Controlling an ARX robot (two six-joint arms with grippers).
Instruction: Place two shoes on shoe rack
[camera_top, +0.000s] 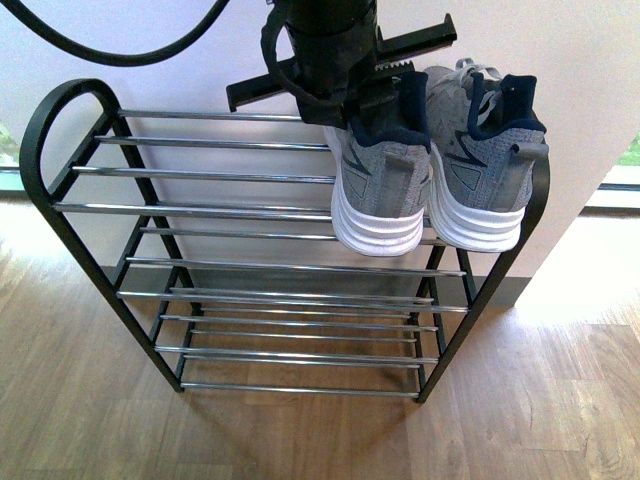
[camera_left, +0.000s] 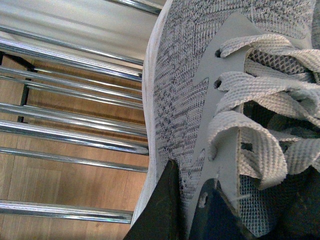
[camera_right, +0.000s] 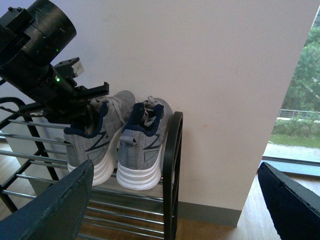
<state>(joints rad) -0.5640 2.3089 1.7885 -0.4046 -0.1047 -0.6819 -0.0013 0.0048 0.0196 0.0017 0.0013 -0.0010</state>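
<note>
The grey knit sneaker (camera_top: 385, 190) with the navy collar and thick white sole that you are handling is sitting on the top tier of the black-framed shoe rack (camera_top: 70, 110) with chrome rods. It is lying toward the rack's right end, toe to the white wall (camera_top: 580, 80), with its heel hanging out past the front rod. The second grey sneaker (camera_top: 490, 170) is resting just beside it, just inside the rack's end frame, its heel likewise overhanging.

Your left tool (camera_left: 189, 175) is reaching into the first shoe from above. It appears to be pinching the side wall near the flat grey laces (camera_left: 250, 85), one finger outside and one inside. Your right tool (camera_right: 175, 167) is hanging well apart, fingers spread and holding nothing.

Both heels are overhanging, so I judge the letting-go to be the risky part. A finger snagging the collar or a lace as you are lifting away could drag the shoe forward off the rods onto the wooden floor (camera_top: 300, 440). A sideways swing could also nudge its neighbour loose.
</note>
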